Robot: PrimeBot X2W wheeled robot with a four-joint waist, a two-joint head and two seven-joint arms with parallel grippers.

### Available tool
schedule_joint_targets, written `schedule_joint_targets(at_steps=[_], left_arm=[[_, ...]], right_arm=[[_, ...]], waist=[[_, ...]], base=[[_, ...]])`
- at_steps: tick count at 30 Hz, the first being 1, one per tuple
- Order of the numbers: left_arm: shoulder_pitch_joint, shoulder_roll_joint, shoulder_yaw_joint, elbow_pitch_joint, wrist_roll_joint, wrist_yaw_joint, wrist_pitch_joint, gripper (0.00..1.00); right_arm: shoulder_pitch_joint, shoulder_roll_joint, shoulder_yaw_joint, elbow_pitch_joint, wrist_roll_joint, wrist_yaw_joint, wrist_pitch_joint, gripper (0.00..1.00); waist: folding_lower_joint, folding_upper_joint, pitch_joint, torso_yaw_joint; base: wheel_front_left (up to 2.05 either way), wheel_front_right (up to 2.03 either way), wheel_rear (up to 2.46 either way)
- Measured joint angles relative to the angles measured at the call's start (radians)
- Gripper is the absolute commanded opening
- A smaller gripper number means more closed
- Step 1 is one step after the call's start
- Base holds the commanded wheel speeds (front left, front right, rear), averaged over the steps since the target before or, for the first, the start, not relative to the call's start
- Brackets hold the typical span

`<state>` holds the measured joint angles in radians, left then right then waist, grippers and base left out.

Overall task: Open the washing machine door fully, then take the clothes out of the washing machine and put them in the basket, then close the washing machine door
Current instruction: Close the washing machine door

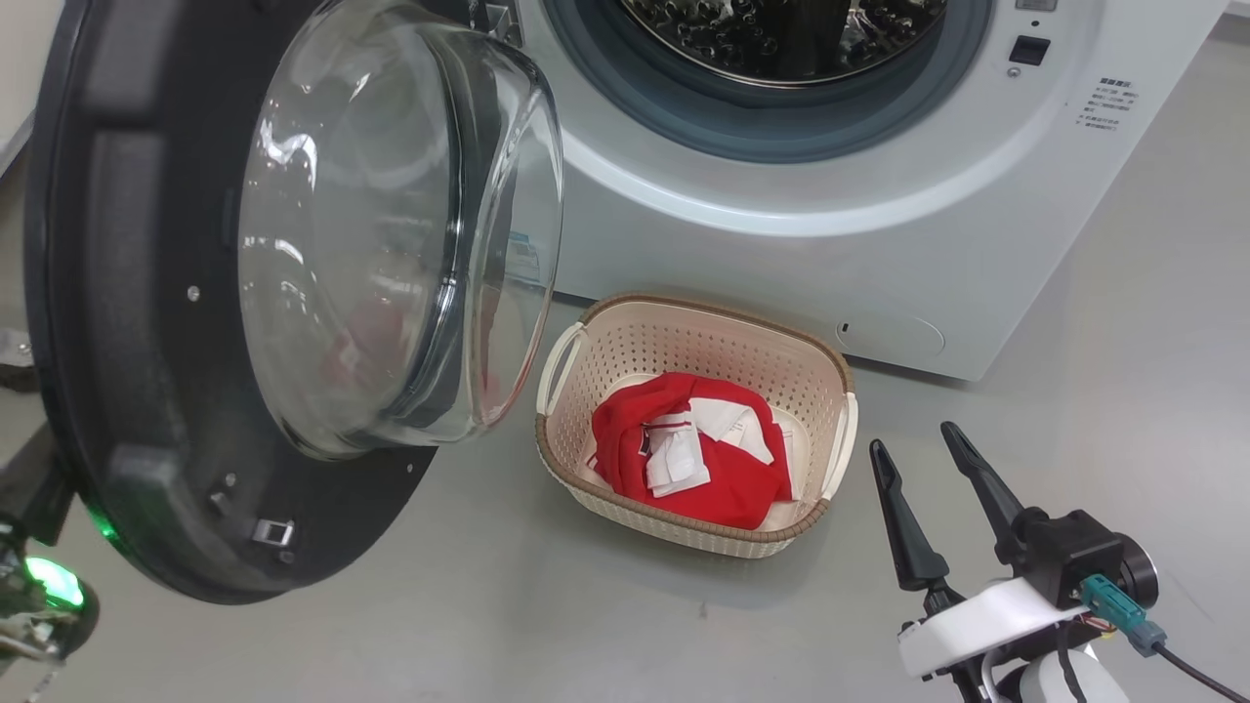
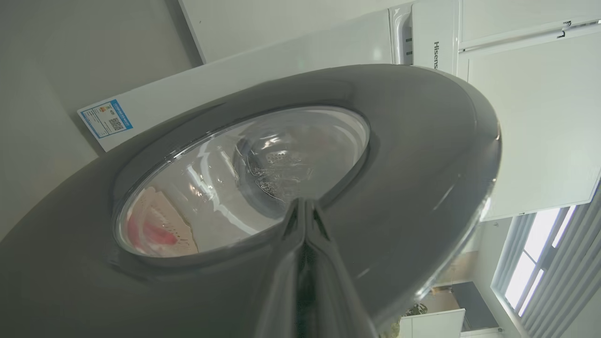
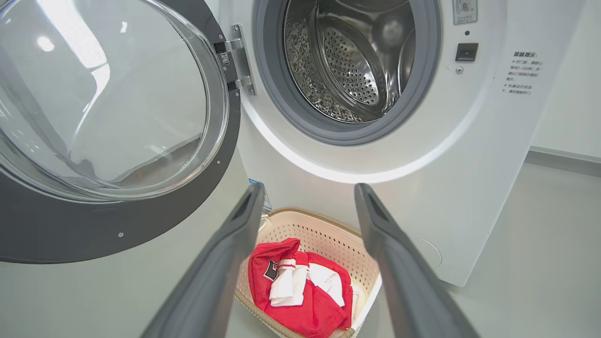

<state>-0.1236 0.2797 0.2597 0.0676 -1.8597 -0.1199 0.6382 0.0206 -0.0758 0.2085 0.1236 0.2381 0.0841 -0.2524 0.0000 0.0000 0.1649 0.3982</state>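
Clothes (image 1: 703, 459) sit in the basket (image 1: 684, 347), drum (image 3: 347, 70) looks empty: door-closing step. My left tool (image 2: 305, 202) is pinched shut, empty, at the outer face of the washing machine door (image 1: 127, 293). Right tool (image 1: 913, 436) is spread wide, empty, beside the basket. Next: push the door round until it latches.

Red clothes (image 1: 728, 478) with white patches, cream perforated basket (image 1: 684, 337), black door (image 1: 127, 322), white washing machine (image 1: 781, 254).

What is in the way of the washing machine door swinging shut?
Nothing visible. Nothing shows between the washing machine door and the round opening of the washing machine. The basket holding the clothes sits on the floor in front, and looks lower than the door.
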Motion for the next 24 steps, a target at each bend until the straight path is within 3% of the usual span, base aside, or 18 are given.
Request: schedule_joint_targets(at_steps=[24], left_arm=[[0.106, -0.081, -0.067, -0.244, -0.031, 0.000, 0.140, 0.00]], right_arm=[[-0.051, 0.008, 0.027, -0.003, 0.006, 0.000, 0.000, 1.00]], waist=[[0.0000, 0.0000, 0.017, -0.125]], base=[[0.00, 0.00, 0.00]])
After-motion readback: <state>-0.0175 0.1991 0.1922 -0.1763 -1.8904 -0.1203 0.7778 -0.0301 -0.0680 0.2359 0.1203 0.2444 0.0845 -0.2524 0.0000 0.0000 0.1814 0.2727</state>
